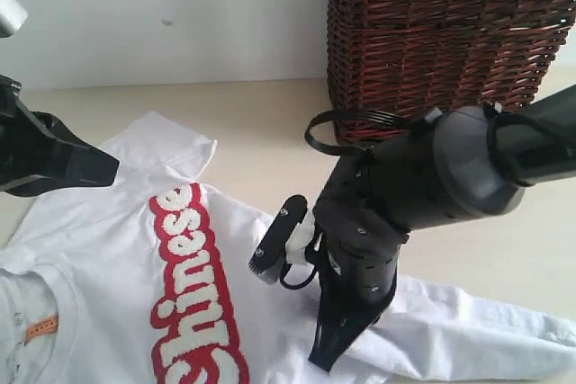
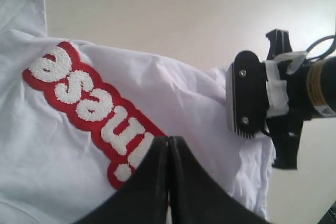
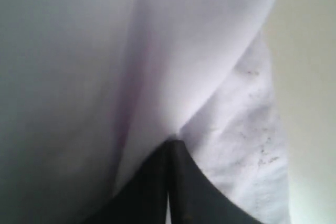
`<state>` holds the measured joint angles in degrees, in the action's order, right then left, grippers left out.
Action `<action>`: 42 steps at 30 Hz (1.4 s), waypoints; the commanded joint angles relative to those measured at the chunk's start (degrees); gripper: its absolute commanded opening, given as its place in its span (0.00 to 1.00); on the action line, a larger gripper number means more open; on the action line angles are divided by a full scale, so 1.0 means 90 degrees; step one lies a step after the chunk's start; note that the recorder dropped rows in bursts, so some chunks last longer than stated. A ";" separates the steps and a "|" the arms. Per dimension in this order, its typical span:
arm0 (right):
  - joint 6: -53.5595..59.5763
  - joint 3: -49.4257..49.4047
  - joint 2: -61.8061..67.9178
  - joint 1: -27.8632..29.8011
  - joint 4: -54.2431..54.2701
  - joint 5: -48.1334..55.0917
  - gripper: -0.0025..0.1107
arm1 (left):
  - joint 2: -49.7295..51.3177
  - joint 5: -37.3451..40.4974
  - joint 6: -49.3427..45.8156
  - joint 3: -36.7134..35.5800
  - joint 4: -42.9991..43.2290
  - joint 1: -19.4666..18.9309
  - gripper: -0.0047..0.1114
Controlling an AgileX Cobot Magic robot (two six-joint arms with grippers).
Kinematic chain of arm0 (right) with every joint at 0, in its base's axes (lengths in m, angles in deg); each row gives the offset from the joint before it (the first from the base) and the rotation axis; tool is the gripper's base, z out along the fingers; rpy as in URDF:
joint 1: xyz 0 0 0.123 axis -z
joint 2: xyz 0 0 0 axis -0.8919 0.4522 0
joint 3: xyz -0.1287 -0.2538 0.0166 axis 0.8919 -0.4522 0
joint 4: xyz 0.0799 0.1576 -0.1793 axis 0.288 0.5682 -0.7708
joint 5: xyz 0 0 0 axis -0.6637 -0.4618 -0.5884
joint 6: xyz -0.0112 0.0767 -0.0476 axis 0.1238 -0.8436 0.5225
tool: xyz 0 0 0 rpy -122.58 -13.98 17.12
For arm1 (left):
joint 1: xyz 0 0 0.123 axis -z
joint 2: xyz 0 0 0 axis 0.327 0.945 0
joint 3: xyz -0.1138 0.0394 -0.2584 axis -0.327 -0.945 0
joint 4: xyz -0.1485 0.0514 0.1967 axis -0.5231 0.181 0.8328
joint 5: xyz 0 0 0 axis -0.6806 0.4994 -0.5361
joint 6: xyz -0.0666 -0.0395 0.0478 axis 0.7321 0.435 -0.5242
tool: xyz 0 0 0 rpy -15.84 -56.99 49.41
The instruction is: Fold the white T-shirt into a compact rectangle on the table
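White cotton covers the near-left part of the table [image 1: 261,123]: the white T-shirt [image 1: 108,258] lies face up, its red band [image 1: 193,285] of fuzzy letters running from the middle of the cloth towards the near edge, and its orange neck tag [image 1: 40,327] close to the near-left corner. One sleeve [image 1: 166,141] points towards the far edge, while a long strip of the shirt trails off towards the right edge.

Right gripper [image 1: 326,361] comes down steeply onto the shirt just right of the red band, near the near edge. Its jaws are pressed together, and in the right wrist view a raised fold of fabric [image 3: 173,77] runs straight into the fingertips [image 3: 160,166], so they appear to pinch the cloth there.

Left gripper [image 1: 110,168] sits over the left side of the shirt, beside the far end of the lettering. Its jaws are also pressed tight together with nothing visible between them; in the left wrist view the fingertips [image 2: 157,153] overlap the red band, though they are well above the fabric, not touching it.

Dark brown wicker basket [image 1: 432,33] stands at the far-right corner, apart from the shirt
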<state>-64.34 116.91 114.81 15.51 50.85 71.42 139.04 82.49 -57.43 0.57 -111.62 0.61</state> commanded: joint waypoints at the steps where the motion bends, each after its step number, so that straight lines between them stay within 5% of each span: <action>1: 0.2292 -0.0069 -0.0227 -0.0302 0.3006 0.0281 0.02 | -0.0018 0.0134 0.0032 0.0049 -0.0067 0.0041 0.04; 4: 0.3564 -0.0069 -0.0175 -0.0521 0.4265 0.0580 0.02 | 0.0008 0.0421 0.0032 0.0037 0.0060 0.0041 0.04; 9: 0.3582 -0.0069 -0.0265 -0.0627 0.3849 0.0324 0.02 | 0.0606 0.1214 0.0593 0.0025 0.0856 0.0041 0.04; 12: 0.2782 -0.0069 -0.0587 -0.0627 0.3036 0.0093 0.04 | 0.1203 0.1149 0.0938 -0.0102 0.1348 0.0041 0.04; 18: 0.0334 -0.0069 -0.1627 -0.0627 0.0743 -0.0020 0.25 | 0.2552 0.1450 0.1033 -0.0110 0.1585 0.0041 0.04; 23: -0.0194 -0.0069 -0.2359 -0.0627 0.0509 0.0383 0.31 | 0.3792 0.1559 0.1341 -0.0095 0.2088 0.0041 0.04; 27: -0.0352 -0.0069 -0.2803 -0.0627 0.0509 0.0490 0.31 | 0.4595 0.1588 0.2463 0.0057 0.3356 0.0026 0.04; 34: -0.0660 -0.0131 -0.3283 -0.0627 0.0403 0.0438 0.31 | 0.5712 0.1554 0.3347 0.0969 0.4295 -0.0431 0.04; 42: -0.2788 -0.0559 -0.3281 -0.0582 -0.1769 -0.0189 0.31 | 0.6169 0.1500 0.3231 0.2600 0.4343 -0.1138 0.04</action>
<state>-81.29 113.01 85.59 9.90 42.89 71.38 191.67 111.56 -27.95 19.08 -77.37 -7.83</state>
